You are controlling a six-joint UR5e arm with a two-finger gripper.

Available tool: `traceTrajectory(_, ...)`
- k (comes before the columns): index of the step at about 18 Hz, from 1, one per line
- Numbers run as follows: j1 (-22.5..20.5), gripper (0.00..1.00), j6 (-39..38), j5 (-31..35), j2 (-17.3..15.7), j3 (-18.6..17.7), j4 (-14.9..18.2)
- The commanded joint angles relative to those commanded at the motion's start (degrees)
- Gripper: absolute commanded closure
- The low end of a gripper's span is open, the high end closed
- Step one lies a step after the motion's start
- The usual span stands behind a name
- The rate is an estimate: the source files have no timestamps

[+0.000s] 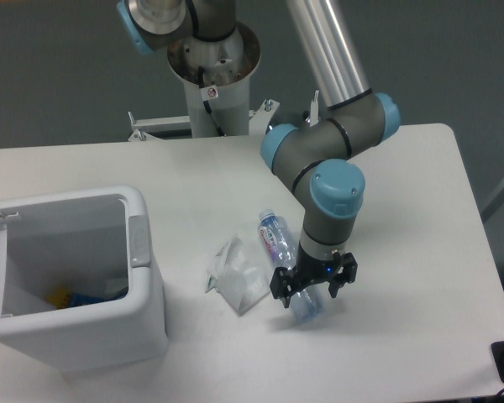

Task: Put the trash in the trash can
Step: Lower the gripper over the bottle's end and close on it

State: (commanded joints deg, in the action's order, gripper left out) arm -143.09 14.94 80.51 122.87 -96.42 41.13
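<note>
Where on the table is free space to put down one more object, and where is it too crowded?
Free: the table right of the gripper up to its right edge, and the far strip behind the trash can. Crowded: the middle, where the wrapper, the bottle and the gripper sit close together.

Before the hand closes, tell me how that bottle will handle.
The bottle looks empty and clear, so probably very light. It appears crushed, so its thin walls may give and crackle under the hand. Lying on its side, it could still roll or skid on the smooth table.
</note>
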Motion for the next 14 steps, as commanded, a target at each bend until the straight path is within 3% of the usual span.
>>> traceTrajectory(3,0.0,0.01,0.0,0.1,0.2,-0.1,0.0)
traceTrajectory(7,0.0,0.34,0.1,0.0,0.1,-0.1,0.1)
traceTrajectory(8,0.0,0.39,0.1,0.1,0.1,-0.1,0.1)
traceTrajectory(14,0.0,0.43,0.6,0.1,-0.4,-0.3,0.2)
